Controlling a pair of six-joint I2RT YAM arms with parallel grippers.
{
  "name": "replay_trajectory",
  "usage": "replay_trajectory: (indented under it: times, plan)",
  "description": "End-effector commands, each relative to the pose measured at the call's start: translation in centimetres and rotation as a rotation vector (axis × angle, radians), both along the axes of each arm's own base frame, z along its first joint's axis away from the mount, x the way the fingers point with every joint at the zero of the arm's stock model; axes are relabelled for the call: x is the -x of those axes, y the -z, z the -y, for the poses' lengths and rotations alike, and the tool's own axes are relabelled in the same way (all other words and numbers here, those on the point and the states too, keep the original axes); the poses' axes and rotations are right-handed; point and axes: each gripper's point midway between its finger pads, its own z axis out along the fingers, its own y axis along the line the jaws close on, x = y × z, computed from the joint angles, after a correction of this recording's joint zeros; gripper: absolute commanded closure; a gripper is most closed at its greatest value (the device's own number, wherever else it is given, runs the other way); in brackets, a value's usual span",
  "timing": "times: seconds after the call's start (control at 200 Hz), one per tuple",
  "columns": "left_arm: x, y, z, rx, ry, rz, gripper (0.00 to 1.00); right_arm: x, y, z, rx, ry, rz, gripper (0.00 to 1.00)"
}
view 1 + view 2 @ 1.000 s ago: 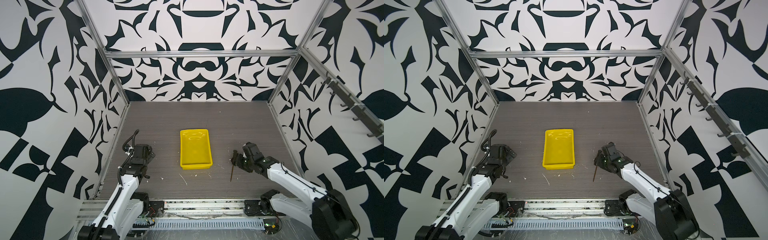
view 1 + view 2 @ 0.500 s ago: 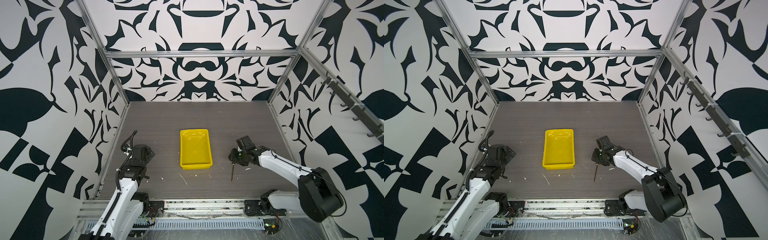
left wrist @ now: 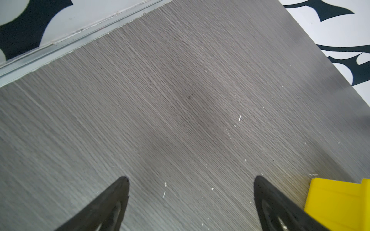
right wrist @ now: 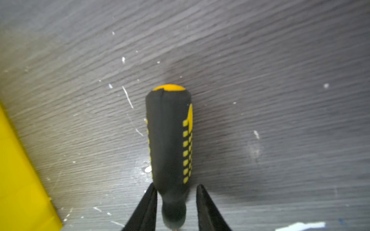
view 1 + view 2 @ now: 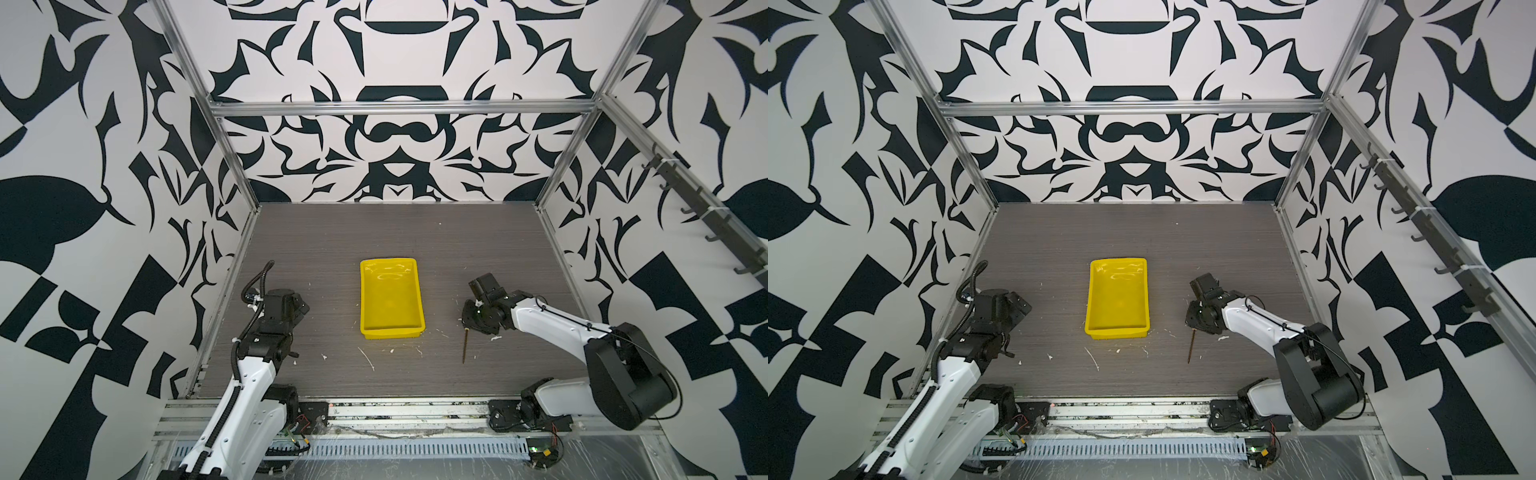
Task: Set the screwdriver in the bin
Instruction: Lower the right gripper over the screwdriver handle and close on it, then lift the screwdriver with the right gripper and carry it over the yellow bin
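The screwdriver (image 4: 169, 140) lies flat on the grey table to the right of the bin, its black handle with yellow marks filling the right wrist view. In both top views only its thin shaft (image 5: 465, 345) (image 5: 1191, 347) shows, pointing toward the front edge. My right gripper (image 4: 176, 186) (image 5: 471, 320) is low over the handle, its jaws narrowly apart on either side of the handle's neck. One finger touches it, while a small gap shows at the other. The yellow bin (image 5: 390, 332) (image 5: 1117, 332) stands mid-table with nothing in it. My left gripper (image 3: 191, 177) (image 5: 297, 305) is open over bare table, left of the bin.
White scraps and flecks (image 5: 368, 359) litter the table in front of the bin. A corner of the bin (image 3: 338, 202) shows beside my left gripper, and its side wall (image 4: 18, 170) lies close to the screwdriver. Patterned walls enclose the table on three sides.
The right gripper's jaws have narrowed around the screwdriver handle and its wrist has settled lower over it. The left arm has edged slightly toward the front. The screwdriver and the bin have not moved.
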Motion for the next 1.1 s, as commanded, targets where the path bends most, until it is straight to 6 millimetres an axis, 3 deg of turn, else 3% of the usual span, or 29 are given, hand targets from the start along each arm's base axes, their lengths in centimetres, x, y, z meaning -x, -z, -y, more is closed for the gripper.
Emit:
replay_trajectory:
  times: [0.0, 0.25, 0.4, 0.49, 0.65, 0.835, 0.91, 1.095]
  plan:
    - [0.3, 0.3, -0.2, 0.009, -0.024, 0.001, 0.00, 0.9, 1.1, 1.7, 0.111, -0.017, -0.037, 0.66]
    - [0.3, 0.4, -0.2, 0.009, -0.023, -0.002, 0.00, 1.4, 2.0, 2.1, 0.150, -0.015, -0.072, 0.74]
    - [0.4, 0.3, -0.3, 0.008, -0.025, 0.003, 0.00, 1.3, 1.5, 2.3, 0.170, -0.007, -0.067, 0.89]
    - [0.4, 0.3, -0.2, 0.010, -0.023, 0.006, 0.00, 1.3, 0.4, 2.2, 0.169, 0.000, -0.043, 0.95]
    - [0.3, 0.2, -0.3, 0.009, -0.023, 0.011, 0.00, 0.3, -3.7, 0.8, 0.140, -0.009, 0.054, 0.98]
    - [0.3, 0.2, -0.2, 0.009, -0.021, 0.008, 0.00, -2.1, -10.0, -3.4, 0.129, -0.064, 0.201, 0.98]
    - [0.3, 0.2, -0.2, 0.008, -0.020, 0.007, 0.00, -3.3, -12.2, -6.6, 0.103, -0.114, 0.242, 0.99]
    - [0.5, 0.1, -0.3, 0.010, -0.027, 0.021, 0.00, -5.9, -14.3, -14.3, 0.092, -0.241, 0.269, 0.99]
